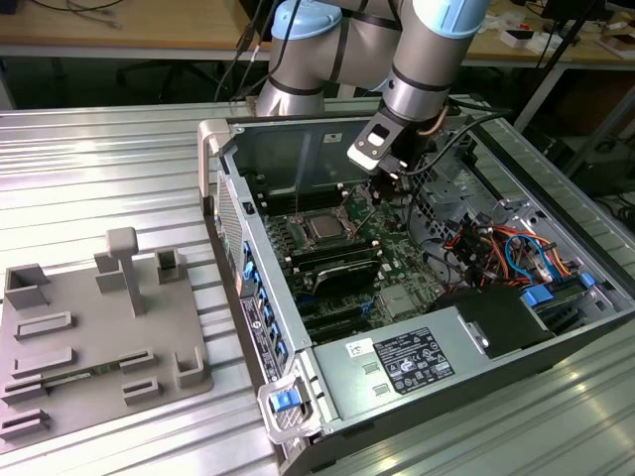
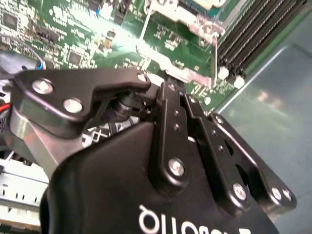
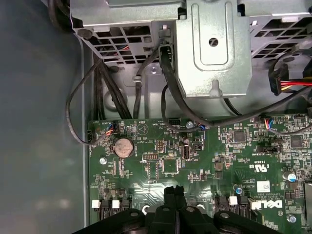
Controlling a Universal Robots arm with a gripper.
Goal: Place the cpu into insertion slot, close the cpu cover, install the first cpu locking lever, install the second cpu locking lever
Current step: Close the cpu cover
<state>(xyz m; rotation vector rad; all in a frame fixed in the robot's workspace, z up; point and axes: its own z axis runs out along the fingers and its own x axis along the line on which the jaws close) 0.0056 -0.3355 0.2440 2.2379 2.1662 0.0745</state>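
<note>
Black gripper [image 3: 176, 192]: fingers pinched together, nothing btwn. Dark square metal-framed insertion slot [image 1: 325, 229] just beside tips, twd exterior view's left.

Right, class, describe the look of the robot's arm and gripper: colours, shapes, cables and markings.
The arm is built of silver-grey tubes with light blue joint caps; black cables trail beside it. A white-and-black block sits at its wrist. The gripper is black, made of flat linkage plates fixed with silver screws, and carries white lettering on its body.
</note>
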